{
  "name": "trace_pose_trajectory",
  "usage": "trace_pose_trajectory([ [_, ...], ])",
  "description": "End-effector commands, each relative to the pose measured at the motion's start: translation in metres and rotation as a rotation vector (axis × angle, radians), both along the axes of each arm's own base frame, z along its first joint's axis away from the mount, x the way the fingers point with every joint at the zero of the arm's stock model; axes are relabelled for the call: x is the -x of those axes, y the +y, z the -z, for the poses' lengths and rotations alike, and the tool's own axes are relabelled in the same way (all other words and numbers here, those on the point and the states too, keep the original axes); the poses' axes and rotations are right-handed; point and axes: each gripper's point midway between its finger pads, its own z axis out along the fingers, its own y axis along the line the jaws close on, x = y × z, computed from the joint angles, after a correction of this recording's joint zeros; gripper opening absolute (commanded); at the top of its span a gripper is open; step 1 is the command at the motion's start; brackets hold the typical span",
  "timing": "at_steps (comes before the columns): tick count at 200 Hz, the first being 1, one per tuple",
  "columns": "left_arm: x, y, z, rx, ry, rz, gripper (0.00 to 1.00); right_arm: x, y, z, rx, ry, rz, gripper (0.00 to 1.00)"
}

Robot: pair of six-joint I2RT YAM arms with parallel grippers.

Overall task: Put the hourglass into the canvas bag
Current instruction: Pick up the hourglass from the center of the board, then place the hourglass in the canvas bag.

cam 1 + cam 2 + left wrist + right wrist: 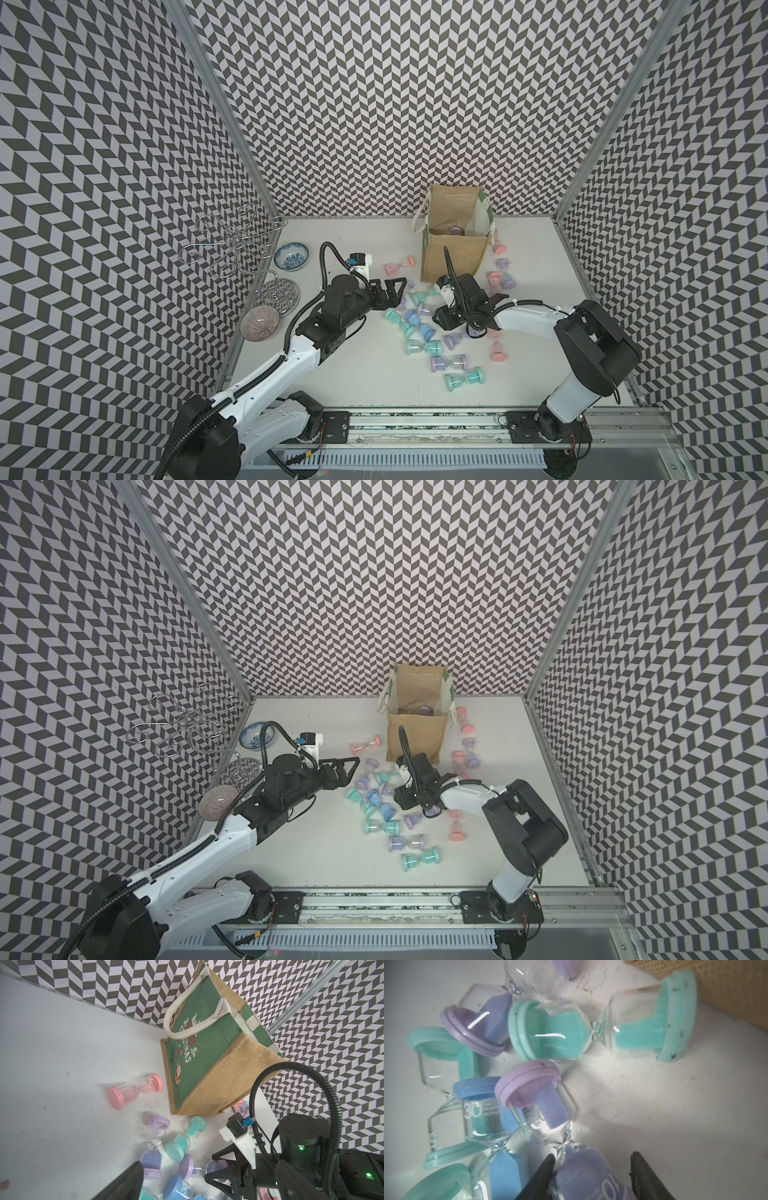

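Gripping a lilac hourglass [577, 1165], the right jaws are closed in on one of its bulbs, with a black finger [539, 1178] against each side of the glass. The hourglass is clear glass with a pinched waist, lilac sand in both bulbs and speckled lilac end caps. It lies among the pile on the worktop [332, 374], outside the canvas bag [453, 262]. Its free bulb leans on a blue hourglass [481, 1105] marked 30. A teal hourglass [591, 1030] lies crosswise just beyond it, near the bag's burlap wall. More teal and lilac ones crowd against the blue one.

In both top views the right arm reaches in from the lower right. The gripped hourglass cannot be picked out under its wrist. The pile spreads through the middle of the frame, just below the bag. The bag stands upright and open at the upper middle, by the back wall. It has a tan burlap front, a green-and-white side and a cream rope handle. Another lilac one [455, 230] already lies on its bottom. A pink hourglass [400, 266] lies just left of the bag, and several pink and lilac ones lie to its right.

The left jaws are spread and hold nothing, their fingers [397, 286] hovering at the pile's left edge. At the left of the frame, well apart from the pile, stand a blue-patterned bowl [291, 256], a ribbed bowl [259, 323] and a wire rack [232, 245].
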Motion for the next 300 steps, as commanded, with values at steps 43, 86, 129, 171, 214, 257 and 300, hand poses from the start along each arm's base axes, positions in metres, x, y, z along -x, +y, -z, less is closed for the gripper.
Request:
trace_pose_trajectory([
  [43, -0.002, -0.003, -0.023, 0.040, -0.044, 0.000, 0.99, -0.005, 0.011, -0.064, -0.121, -0.101, 0.002, 0.33],
  [86, -0.003, -0.003, -0.045, 0.048, -0.084, 0.002, 0.99, -0.013, 0.011, -0.134, -0.202, -0.195, 0.047, 0.33],
  [129, -0.007, -0.004, -0.071, 0.052, -0.132, -0.004, 0.99, -0.030, 0.014, -0.221, -0.298, -0.342, 0.092, 0.33],
  [171, -0.011, -0.005, -0.095, 0.063, -0.179, -0.007, 0.99, -0.067, -0.010, -0.291, -0.323, -0.516, 0.222, 0.33],
  [214, -0.021, -0.015, -0.106, 0.057, -0.203, 0.014, 0.99, -0.123, -0.051, -0.313, -0.304, -0.595, 0.358, 0.33],
  [257, -0.037, -0.027, -0.102, 0.027, -0.202, 0.030, 0.99, -0.176, -0.070, -0.299, -0.200, -0.608, 0.442, 0.33],
  [300, -0.051, -0.038, -0.086, 0.011, -0.181, 0.048, 0.99, -0.217, -0.062, -0.264, -0.119, -0.562, 0.435, 0.33],
])
